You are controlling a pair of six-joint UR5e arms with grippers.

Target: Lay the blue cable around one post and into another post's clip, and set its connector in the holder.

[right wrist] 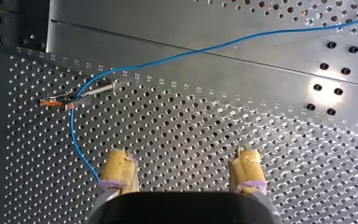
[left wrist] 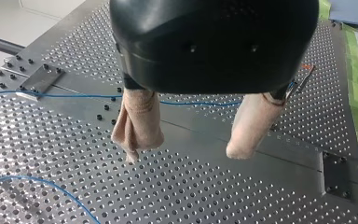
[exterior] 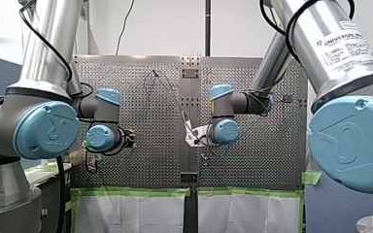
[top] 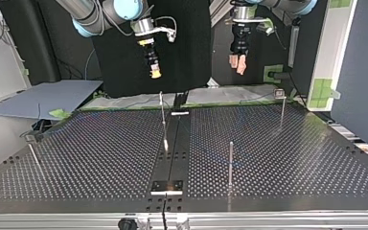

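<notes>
My left tool (left wrist: 185, 153) hangs above the surface (left wrist: 205, 196), spread wide with nothing in it. The blue cable (left wrist: 196, 103) lies flat on the surface beneath it, running across. My right tool (right wrist: 185, 156) is wide and empty too. Ahead of it the blue cable bends close beside a post (right wrist: 81, 97) and runs back to the tool's side.

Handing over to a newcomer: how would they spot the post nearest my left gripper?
In the top view, find the far right corner of the perforated table, near my left gripper. The thin post there carries a square head; the nearer post has none.
</notes>
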